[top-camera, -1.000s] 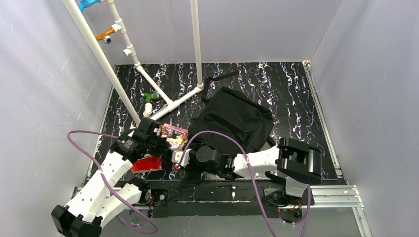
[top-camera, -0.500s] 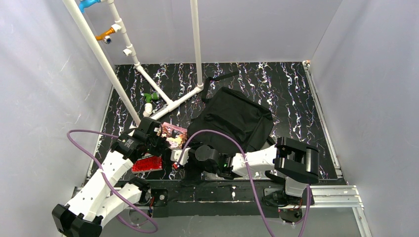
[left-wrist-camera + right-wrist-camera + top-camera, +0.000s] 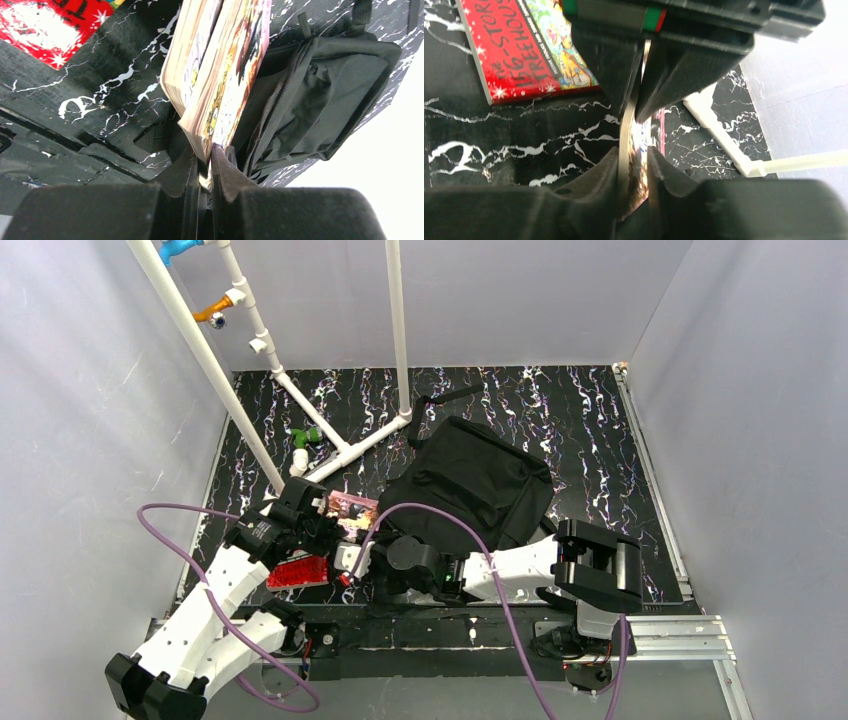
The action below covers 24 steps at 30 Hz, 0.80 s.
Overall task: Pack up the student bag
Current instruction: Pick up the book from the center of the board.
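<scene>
Item: colourful paperback (image 3: pixel 225 75), which I hold clamped between left gripper (image 3: pixel 206 152) and right gripper (image 3: pixel 633 155), just beside student bag (image 3: pixel 325 90).

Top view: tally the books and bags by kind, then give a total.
Books: 2 (red book, colourful book)
Bags: 1 (black backpack)
Total: 3

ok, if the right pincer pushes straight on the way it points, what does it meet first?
The left pincer, dead ahead, clamped on the same book the right pincer grips. Gap looks short, though depth is unclear.
</scene>
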{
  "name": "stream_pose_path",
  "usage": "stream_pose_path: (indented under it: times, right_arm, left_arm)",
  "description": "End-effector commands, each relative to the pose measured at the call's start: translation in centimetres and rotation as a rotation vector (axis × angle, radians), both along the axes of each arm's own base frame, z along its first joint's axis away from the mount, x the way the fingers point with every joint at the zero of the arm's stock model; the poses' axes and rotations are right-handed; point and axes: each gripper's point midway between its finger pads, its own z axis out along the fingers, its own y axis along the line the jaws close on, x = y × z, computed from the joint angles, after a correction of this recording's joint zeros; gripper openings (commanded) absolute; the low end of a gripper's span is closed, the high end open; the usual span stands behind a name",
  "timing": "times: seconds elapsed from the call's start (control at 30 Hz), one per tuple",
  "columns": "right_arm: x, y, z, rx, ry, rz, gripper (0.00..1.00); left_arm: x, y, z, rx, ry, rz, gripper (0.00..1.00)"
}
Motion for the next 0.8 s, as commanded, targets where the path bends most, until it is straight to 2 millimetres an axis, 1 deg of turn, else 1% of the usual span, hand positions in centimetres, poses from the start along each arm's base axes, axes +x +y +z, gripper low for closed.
stream_pose_path:
  times: [0.0,0.03,0.07,0.1,0.13,0.17,0.23,0.27,0.3,0.37,0.43,0.5,0.53,0.67,0.7,0.77]
  right_arm:
    - [1.2,1.5,3.5,0.08,-0.05,-0.049,0.25]
    - [1.2,1.5,3.2,0.063,-0.05,-0.048,0.16]
    - [1.2,1.6,3.1,0.048,-0.049,-0.044,0.09]
    - [1.1,1.7,2.8,0.033,-0.046,-0.036,0.05]
    - [1.0,1.7,2.6,0.02,-0.043,-0.03,0.04]
    - [0.9,1.7,2.2,0.011,-0.039,-0.023,0.03]
    - [0.6,1.5,1.9,0.011,-0.023,-0.017,0.03]
    - [0.5,1.5,1.6,0.008,-0.01,-0.011,0.04]
    - [0.3,1.4,1.4,0.004,0.0,-0.006,0.09]
    - [0.1,1.1,1.0,-0.007,0.014,0.005,0.21]
    - [0.0,0.6,0.9,-0.016,0.013,0.002,0.29]
    - [0.0,0.1,0.7,-0.034,0.001,0.008,0.41]
    - [-0.1,0.0,0.6,-0.041,-0.001,0.015,0.44]
    - [0.0,-0.2,0.3,-0.065,-0.006,0.011,0.44]
    - [0.0,-0.3,0.3,-0.067,-0.007,0.007,0.42]
    - [0.1,-0.4,0.3,-0.066,-0.006,0.0,0.35]
  left_arm:
    - [-0.8,0.1,-0.5,0.015,0.034,-0.029,0.0]
    - [-0.8,0.2,-0.5,0.025,0.03,-0.038,0.02]
    - [-0.8,0.4,-0.5,0.039,0.022,-0.044,0.09]
    - [-0.8,0.7,-0.5,0.053,0.015,-0.046,0.16]
    - [-0.7,1.0,-0.5,0.072,0.003,-0.053,0.14]
    - [-0.6,1.2,-0.4,0.09,-0.01,-0.062,0.1]
    - [-0.5,1.6,-0.3,0.121,-0.024,-0.08,0.08]
    - [-0.6,1.8,-0.3,0.131,-0.022,-0.085,0.08]
    - [-0.7,1.9,-0.4,0.138,-0.019,-0.085,0.08]
    - [-0.9,2.1,-0.4,0.141,-0.014,-0.084,0.09]
    - [-0.9,2.1,-0.5,0.139,-0.015,-0.081,0.09]
    - [-0.9,2.1,-0.4,0.138,-0.016,-0.08,0.09]
    - [-0.9,2.1,-0.3,0.139,-0.016,-0.082,0.09]
    - [-0.8,2.2,0.0,0.142,-0.024,-0.079,0.09]
    - [-0.8,2.2,0.0,0.145,-0.024,-0.079,0.09]
    - [-0.8,2.2,-0.1,0.146,-0.018,-0.082,0.09]
